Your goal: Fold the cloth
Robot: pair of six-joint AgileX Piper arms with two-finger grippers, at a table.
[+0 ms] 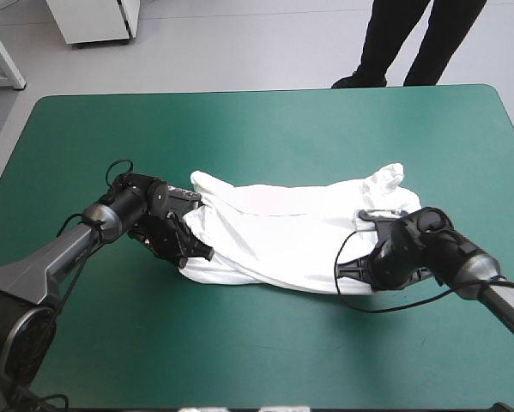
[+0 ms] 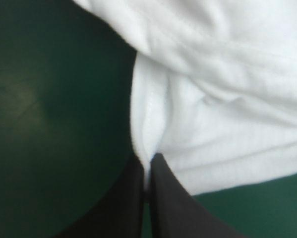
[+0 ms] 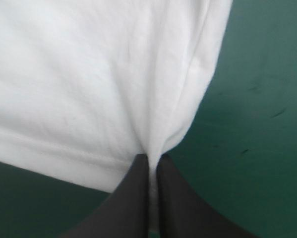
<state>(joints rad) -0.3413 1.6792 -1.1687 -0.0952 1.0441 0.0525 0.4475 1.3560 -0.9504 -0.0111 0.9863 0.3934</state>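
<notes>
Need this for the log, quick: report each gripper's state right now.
Left gripper: shut on the T-shirt, pinching its edge.
Right gripper: shut on the T-shirt, pinching a gathered fold.

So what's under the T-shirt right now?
Only the teal-green cover shows around the T-shirt; what lies beneath its middle is covered. The left gripper and right gripper each pinch an edge.

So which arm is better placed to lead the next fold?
Probably right: the right end effector is shut on a hemmed corner of the shirt; the left end effector pinches a bunched seam.
</notes>
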